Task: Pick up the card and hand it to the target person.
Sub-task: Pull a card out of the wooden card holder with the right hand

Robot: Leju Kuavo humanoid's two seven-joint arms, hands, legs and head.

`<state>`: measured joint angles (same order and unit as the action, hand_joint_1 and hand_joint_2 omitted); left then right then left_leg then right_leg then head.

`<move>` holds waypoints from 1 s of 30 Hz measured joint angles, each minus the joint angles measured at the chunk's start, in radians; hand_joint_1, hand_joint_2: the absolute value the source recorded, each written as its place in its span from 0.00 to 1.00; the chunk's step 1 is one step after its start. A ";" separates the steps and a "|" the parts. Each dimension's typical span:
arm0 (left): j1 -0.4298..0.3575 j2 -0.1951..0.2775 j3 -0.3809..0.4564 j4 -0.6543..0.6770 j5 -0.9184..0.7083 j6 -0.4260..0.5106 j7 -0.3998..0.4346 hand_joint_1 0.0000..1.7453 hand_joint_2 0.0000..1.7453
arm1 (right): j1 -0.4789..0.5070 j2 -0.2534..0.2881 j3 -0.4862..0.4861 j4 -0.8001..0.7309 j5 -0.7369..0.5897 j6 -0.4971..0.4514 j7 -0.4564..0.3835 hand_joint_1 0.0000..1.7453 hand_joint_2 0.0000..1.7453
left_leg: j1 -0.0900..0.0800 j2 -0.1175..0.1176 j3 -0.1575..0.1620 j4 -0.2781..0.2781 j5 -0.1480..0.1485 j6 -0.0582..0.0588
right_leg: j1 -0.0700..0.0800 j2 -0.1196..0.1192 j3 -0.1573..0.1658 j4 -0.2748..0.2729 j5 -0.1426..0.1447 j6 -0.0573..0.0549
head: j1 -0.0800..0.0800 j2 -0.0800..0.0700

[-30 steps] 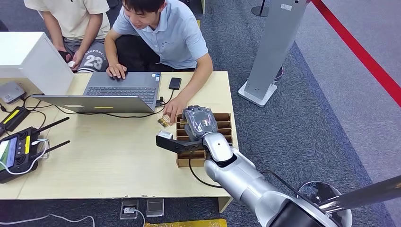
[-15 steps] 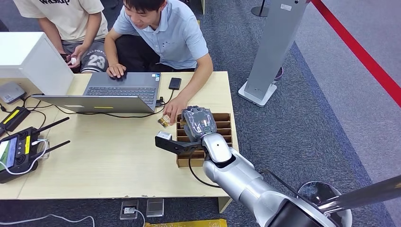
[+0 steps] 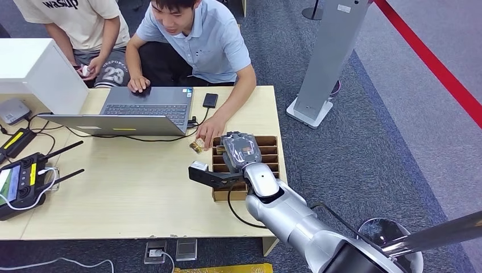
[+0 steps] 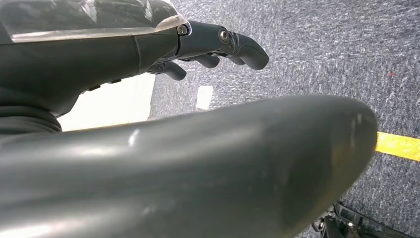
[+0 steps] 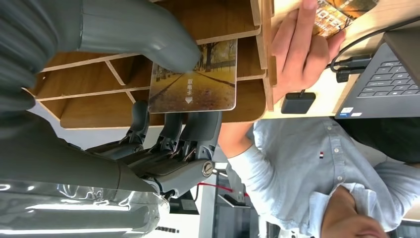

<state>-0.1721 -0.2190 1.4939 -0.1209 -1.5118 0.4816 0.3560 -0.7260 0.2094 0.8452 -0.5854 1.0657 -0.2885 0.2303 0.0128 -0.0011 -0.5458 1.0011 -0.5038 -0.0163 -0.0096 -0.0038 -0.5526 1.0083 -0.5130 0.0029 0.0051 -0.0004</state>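
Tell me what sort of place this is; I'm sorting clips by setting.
Probably an indoor demo or test area in an office or hall: grey carpet marked with a red line, a wooden table with a laptop, and a remote controller.

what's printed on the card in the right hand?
Autumn tree-lined path, golden-brown tones, on the card; clearest in the right wrist view.

The left hand [image 4: 148, 44] hangs over grey carpet [image 4: 322, 54], dark fingers [image 4: 237, 42] loosely curled, holding nothing.
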 joint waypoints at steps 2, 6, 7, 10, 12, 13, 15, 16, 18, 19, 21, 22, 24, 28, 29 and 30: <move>0.000 0.000 0.000 0.000 0.002 0.002 0.000 0.00 0.00 | 0.000 0.000 0.000 0.001 -0.003 0.002 -0.006 0.63 1.00 | 0.000 0.000 0.000 0.000 0.000 0.000 | 0.000 0.000 0.000 0.000 0.000 0.000 | 0.000 0.000; 0.000 0.000 0.000 0.000 0.003 0.005 0.002 0.00 0.00 | 0.000 0.000 0.000 0.006 -0.005 -0.003 -0.014 0.77 1.00 | 0.000 0.000 0.000 0.000 0.000 0.000 | 0.000 0.000 0.000 0.000 0.000 0.000 | 0.000 0.000; 0.000 0.000 0.000 0.000 0.003 0.006 0.003 0.00 0.00 | -0.001 0.000 0.001 0.006 -0.007 -0.006 -0.016 0.81 1.00 | 0.000 0.000 0.000 0.000 0.000 0.000 | 0.000 0.000 0.000 0.000 0.000 0.000 | 0.000 0.000; 0.000 0.000 0.000 0.000 0.003 0.010 0.005 0.00 0.00 | -0.001 0.000 0.000 0.007 -0.010 -0.018 -0.023 0.94 1.00 | 0.000 0.000 0.000 0.000 0.000 0.000 | 0.000 0.000 0.000 0.000 0.000 0.000 | 0.000 0.000; 0.000 0.000 0.000 0.000 0.003 0.012 0.006 0.00 0.00 | -0.001 0.000 0.000 0.007 -0.012 -0.029 -0.030 1.00 1.00 | 0.000 0.000 0.000 0.000 0.000 0.000 | 0.000 0.000 0.000 0.000 0.000 0.000 | 0.000 0.000; 0.000 0.000 0.000 0.000 0.003 0.012 0.006 0.00 0.00 | -0.001 0.000 0.000 0.007 -0.016 -0.037 -0.035 1.00 1.00 | 0.000 0.000 0.000 0.000 0.000 0.000 | 0.000 0.000 0.000 0.000 0.000 0.000 | 0.000 0.000; 0.000 0.000 0.000 0.000 0.003 0.012 0.006 0.00 0.00 | -0.001 0.000 -0.001 0.005 -0.025 -0.060 -0.048 1.00 1.00 | 0.000 0.000 -0.001 0.000 0.000 0.000 | 0.000 0.000 0.000 0.000 0.000 0.000 | 0.001 0.000; 0.000 0.000 0.000 0.000 0.003 0.012 0.006 0.00 0.00 | -0.001 0.000 -0.002 0.002 -0.029 -0.075 -0.056 1.00 1.00 | 0.000 0.000 -0.001 0.000 0.000 0.000 | 0.000 0.000 -0.001 0.000 0.000 0.000 | 0.000 0.000; 0.000 0.000 0.000 0.000 0.003 0.012 0.006 0.00 0.00 | -0.003 0.000 -0.005 -0.006 -0.035 -0.102 -0.070 1.00 1.00 | 0.000 0.000 0.000 0.000 0.000 0.000 | 0.000 0.000 -0.001 0.000 0.000 0.000 | 0.000 0.000; 0.000 0.000 0.000 0.000 0.002 0.012 0.006 0.00 0.00 | -0.004 0.000 -0.007 -0.011 -0.039 -0.113 -0.075 1.00 1.00 | 0.000 0.000 0.000 0.000 0.000 0.000 | 0.000 0.000 0.000 0.000 0.000 0.000 | 0.000 0.000; 0.000 0.000 0.000 0.000 0.002 0.012 0.006 0.00 0.00 | -0.007 0.000 -0.010 -0.021 -0.046 -0.131 -0.084 1.00 1.00 | 0.000 0.000 0.000 0.000 0.000 0.000 | 0.000 0.000 0.000 0.000 0.000 0.000 | 0.000 0.000; 0.000 0.000 0.000 0.000 0.002 0.012 0.005 0.00 0.00 | -0.007 -0.001 -0.012 -0.027 -0.048 -0.137 -0.087 1.00 1.00 | 0.000 0.000 0.000 0.000 0.000 0.000 | 0.000 0.000 0.000 0.000 0.000 0.000 | 0.000 0.000; 0.000 0.000 0.000 0.000 0.003 0.013 0.002 0.00 0.00 | -0.008 -0.005 -0.016 -0.052 -0.056 -0.150 -0.094 1.00 1.00 | 0.000 0.000 0.000 0.000 0.000 0.000 | 0.000 0.000 0.000 0.000 0.000 0.000 | 0.000 0.000; 0.001 0.000 0.000 0.000 0.003 0.015 -0.004 0.00 0.00 | -0.014 -0.016 -0.035 -0.122 -0.066 -0.174 -0.099 1.00 1.00 | 0.000 0.000 0.000 0.000 0.000 0.000 | 0.000 0.000 0.000 0.000 0.000 0.000 | 0.000 0.000; 0.001 0.000 0.000 0.000 0.003 0.015 -0.005 0.00 0.00 | -0.014 -0.020 -0.039 -0.142 -0.067 -0.176 -0.098 1.00 1.00 | 0.000 0.000 0.000 0.000 0.000 0.000 | 0.000 0.000 0.000 0.000 0.000 0.000 | 0.000 0.000; 0.001 0.000 0.000 0.000 0.003 0.015 -0.006 0.00 0.00 | -0.014 -0.024 -0.045 -0.163 -0.067 -0.178 -0.097 1.00 1.00 | 0.000 0.000 0.000 0.000 0.000 0.000 | 0.000 0.000 -0.001 0.000 0.000 0.000 | 0.000 0.000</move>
<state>-0.1715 -0.2190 1.4939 -0.1209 -1.5091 0.4962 0.3502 -0.7403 0.1853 0.8003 -0.7486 0.9986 -0.4661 0.1328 0.0128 -0.0010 -0.5461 1.0012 -0.5036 -0.0162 -0.0096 -0.0036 -0.5531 1.0083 -0.5130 0.0029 0.0055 -0.0004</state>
